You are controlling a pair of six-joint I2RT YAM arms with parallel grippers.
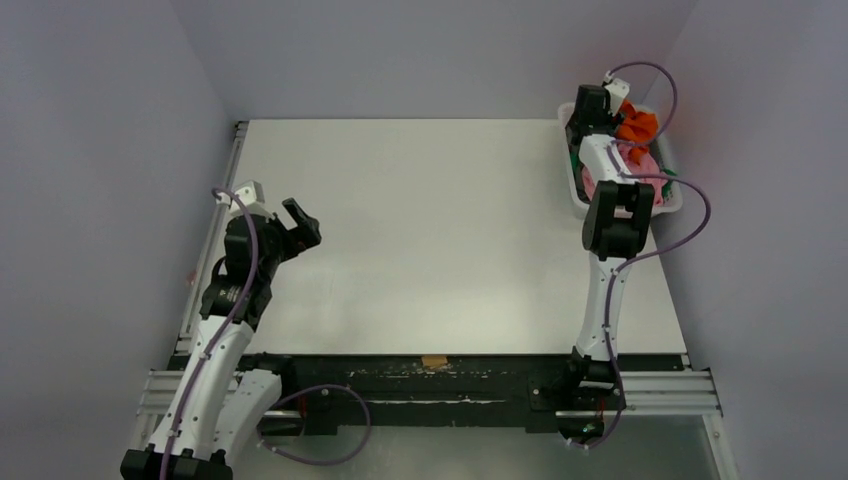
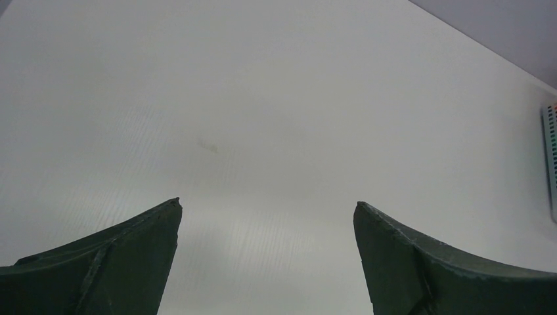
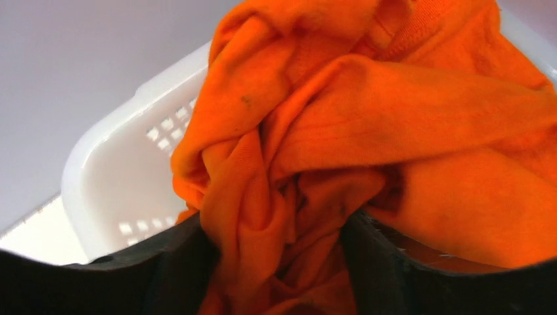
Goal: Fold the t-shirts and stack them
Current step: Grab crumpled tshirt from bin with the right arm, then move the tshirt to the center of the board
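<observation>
1. Clamping the bunched orange t-shirt (image 3: 368, 118), the right pincer (image 3: 279, 230) sits over the white mesh basket (image 3: 118, 177) at the desk's (image 1: 430, 230) far right corner.
2. A pink t-shirt (image 1: 652, 160) lies in the same basket.
3. The left pincer (image 2: 266, 210) hovers above the desk's left side, fingers wide apart.

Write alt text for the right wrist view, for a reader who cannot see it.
A crumpled orange t-shirt fills the view, with a bunch of it pinched in the right gripper. Behind it is the corner of a white mesh basket.
</observation>
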